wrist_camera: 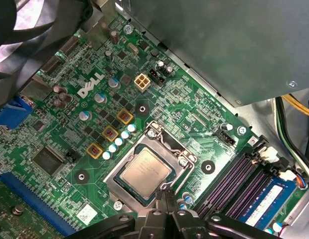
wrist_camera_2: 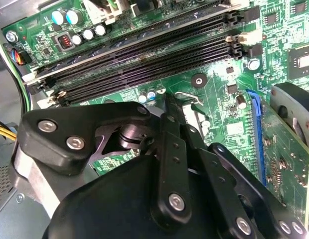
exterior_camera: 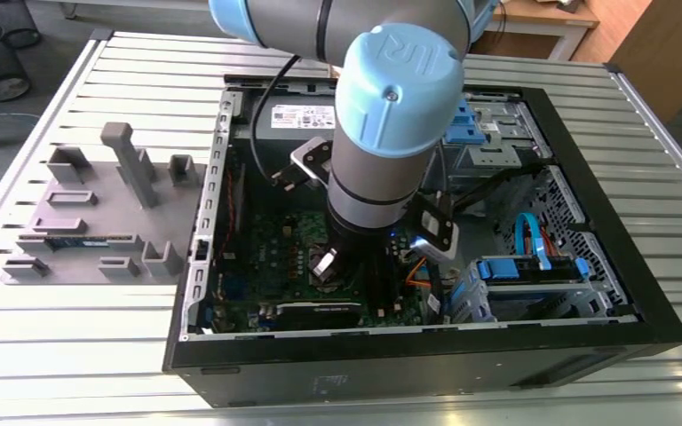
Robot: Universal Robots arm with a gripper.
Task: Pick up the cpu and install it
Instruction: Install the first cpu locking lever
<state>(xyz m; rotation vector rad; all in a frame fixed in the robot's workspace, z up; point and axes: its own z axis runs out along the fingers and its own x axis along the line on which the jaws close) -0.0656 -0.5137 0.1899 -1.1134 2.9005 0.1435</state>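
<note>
The cpu point(wrist_camera: 144, 169), a flat square chip with a silver top, lies inside the metal-framed socket point(wrist_camera: 125, 164) on the green motherboard point(wrist_camera: 60, 119) in the first wrist view. My gripper point(wrist_camera: 166, 195) is shut, its black fingers pressed together with nothing between them, and its tips are at the socket's edge right beside the cpu. In the second wrist view the gripper point(wrist_camera_2: 169, 107) points down at the board next to a thin wire lever point(wrist_camera_2: 187, 97). In the exterior view the arm point(exterior_camera: 376, 133) reaches down into the open computer case point(exterior_camera: 625, 311).
Black memory slots point(wrist_camera: 239, 174) run beside the socket, with a memory stick point(wrist_camera: 266, 201) in one. The grey power supply box point(wrist_camera: 219, 45) overhangs the board. A graphics card point(wrist_camera_2: 286, 149) stands near the gripper. A grey parts fixture point(exterior_camera: 92, 213) sits at the exterior view's left.
</note>
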